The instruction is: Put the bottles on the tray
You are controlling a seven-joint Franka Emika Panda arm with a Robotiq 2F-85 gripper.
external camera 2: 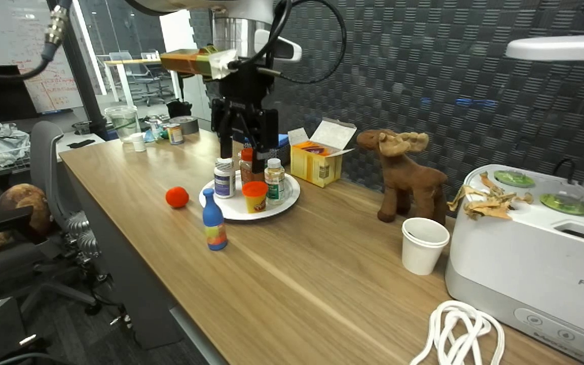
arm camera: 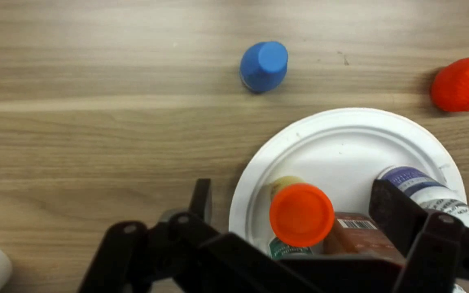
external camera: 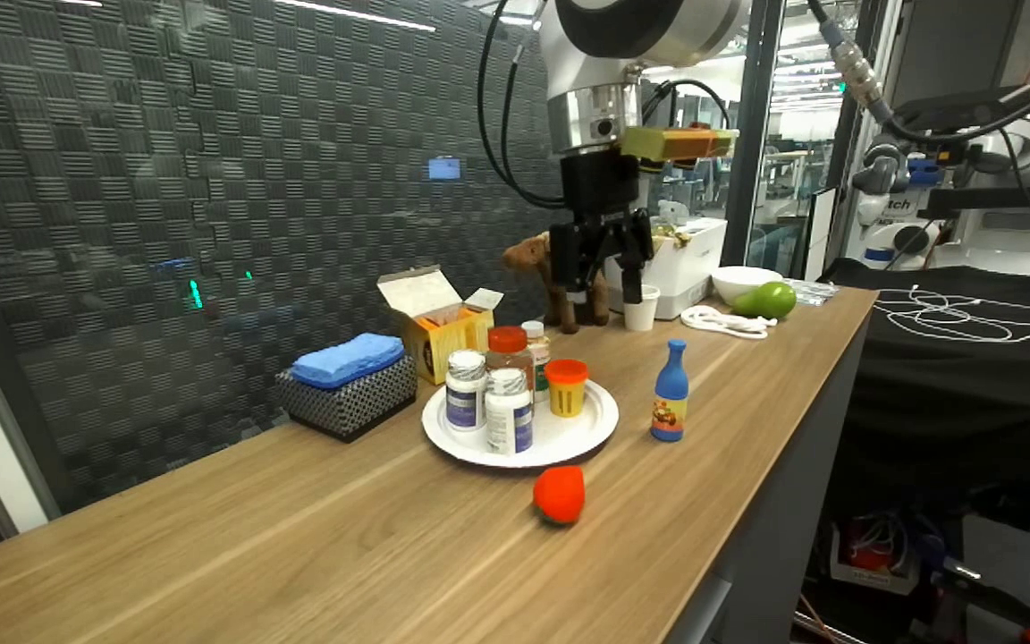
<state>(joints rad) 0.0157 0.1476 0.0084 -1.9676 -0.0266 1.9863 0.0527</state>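
The hand (external camera: 604, 293), fingers apart and empty, hangs above the tray (external camera: 560, 450) and its bottles (external camera: 509, 413); the blue bottle (external camera: 670, 391), likely next, stands upright off it, nearer the worktop's (external camera: 300, 537) free long edge.

One tray (external camera: 579, 440) holds four bottles (external camera: 509, 419) and one tub (external camera: 566, 398). Off it are one blue bottle (external camera: 671, 392) and one plush moose (external camera 2: 409, 177).
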